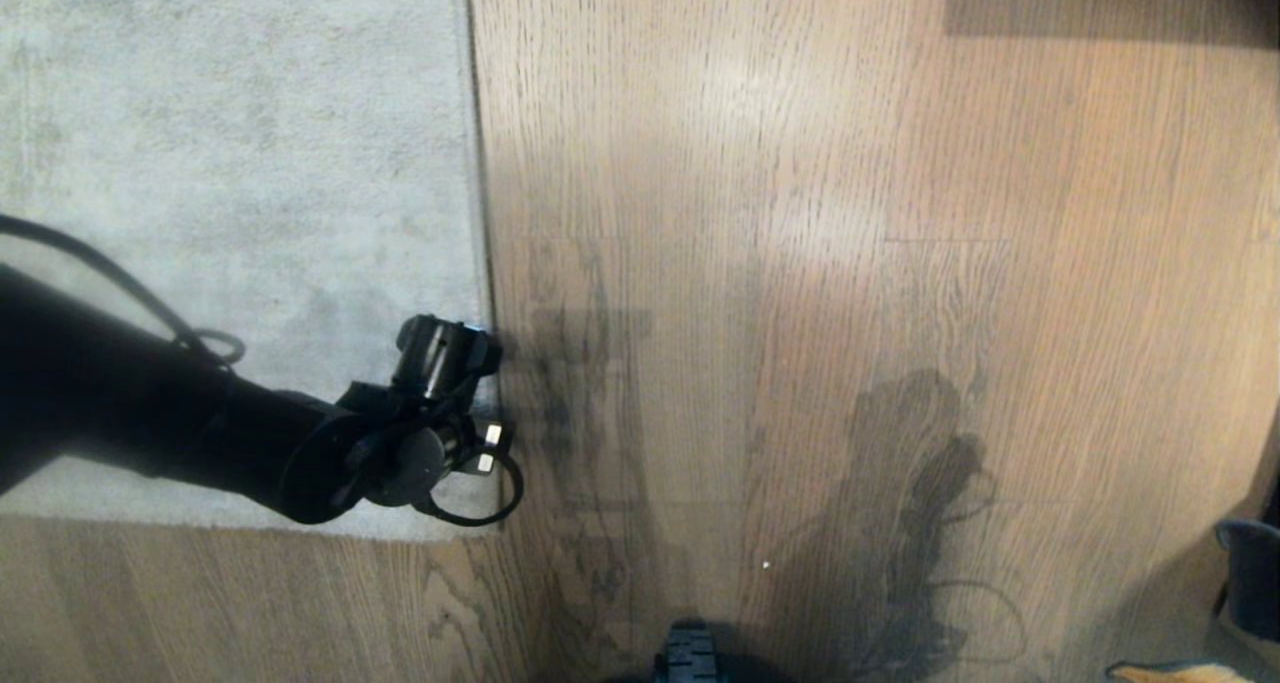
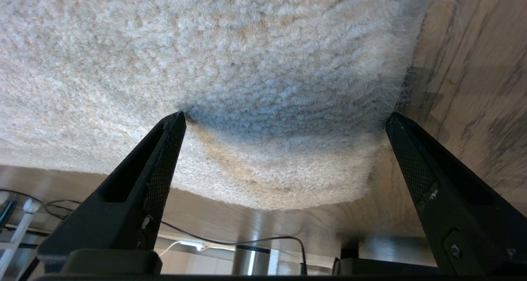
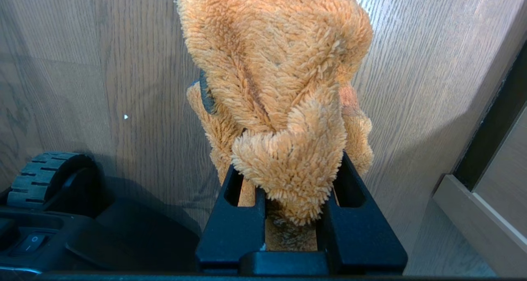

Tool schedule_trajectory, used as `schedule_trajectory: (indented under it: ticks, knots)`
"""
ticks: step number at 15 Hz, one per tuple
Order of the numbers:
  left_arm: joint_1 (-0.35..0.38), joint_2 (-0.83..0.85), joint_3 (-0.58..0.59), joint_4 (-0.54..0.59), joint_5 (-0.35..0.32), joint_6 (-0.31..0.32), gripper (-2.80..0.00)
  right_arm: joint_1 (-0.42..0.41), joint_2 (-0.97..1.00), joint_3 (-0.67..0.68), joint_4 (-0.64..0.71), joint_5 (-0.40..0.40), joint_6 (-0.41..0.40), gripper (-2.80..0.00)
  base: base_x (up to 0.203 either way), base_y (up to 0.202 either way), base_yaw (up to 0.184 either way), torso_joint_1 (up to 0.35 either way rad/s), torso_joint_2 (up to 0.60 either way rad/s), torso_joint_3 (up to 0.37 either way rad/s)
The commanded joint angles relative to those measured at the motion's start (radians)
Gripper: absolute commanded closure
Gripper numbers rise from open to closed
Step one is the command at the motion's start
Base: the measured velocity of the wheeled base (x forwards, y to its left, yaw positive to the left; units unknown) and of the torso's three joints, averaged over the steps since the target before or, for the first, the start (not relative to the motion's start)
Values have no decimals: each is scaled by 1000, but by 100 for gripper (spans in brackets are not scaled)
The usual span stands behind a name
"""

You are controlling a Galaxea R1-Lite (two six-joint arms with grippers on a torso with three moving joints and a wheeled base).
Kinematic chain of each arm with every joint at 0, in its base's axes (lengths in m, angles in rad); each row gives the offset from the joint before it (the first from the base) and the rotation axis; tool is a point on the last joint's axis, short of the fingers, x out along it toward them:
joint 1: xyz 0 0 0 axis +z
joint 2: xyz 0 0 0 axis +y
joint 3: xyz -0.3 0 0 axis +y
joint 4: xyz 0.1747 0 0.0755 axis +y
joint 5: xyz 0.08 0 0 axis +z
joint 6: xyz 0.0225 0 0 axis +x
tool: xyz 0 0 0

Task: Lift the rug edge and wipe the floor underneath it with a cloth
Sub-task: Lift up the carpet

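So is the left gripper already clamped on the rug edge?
No, the left gripper is wide open, one finger on the pile and one by the rug edge, which lies flat on the floor.

Brown wood-grain plank floor, smooth, slightly glossy, dark streaky grain. Pale grey short-pile rug lies flat on it at left; straight rug edge runs alongside bare planks.

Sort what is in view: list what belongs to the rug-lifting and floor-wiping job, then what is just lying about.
Belongs to the job:
- rug edge
- floor
- cloth, clamped in the right gripper
- left gripper, open, one finger on the rug, one past its edge

Just lying about:
- cable
- robot's wheel
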Motion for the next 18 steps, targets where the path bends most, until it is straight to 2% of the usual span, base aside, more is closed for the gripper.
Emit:
schedule_trajectory:
  ticks: [1, 5, 8, 14, 18]
  knots:
    - [4, 2, 1, -1, 6, 8, -280, 0, 1, 0, 0, 1, -1, 0, 0, 0, 0, 0, 0, 0]
    - [29, -22, 6, 4, 10, 62, -280, 0, 1, 0, 0, 1, -1, 0, 0, 0, 0, 0, 0, 0]
    - [49, -61, 13, 7, 39, 114, -280, 0, 1, 0, 0, 1, -1, 0, 0, 0, 0, 0, 0, 0]
    - [93, -124, 20, 86, 41, 125, -280, 0, 1, 0, 0, 1, -1, 0, 0, 0, 0, 0, 0, 0]
    - [69, -117, -20, 86, 33, 60, -280, 0, 1, 0, 0, 1, -1, 0, 0, 0, 0, 0, 0, 0]
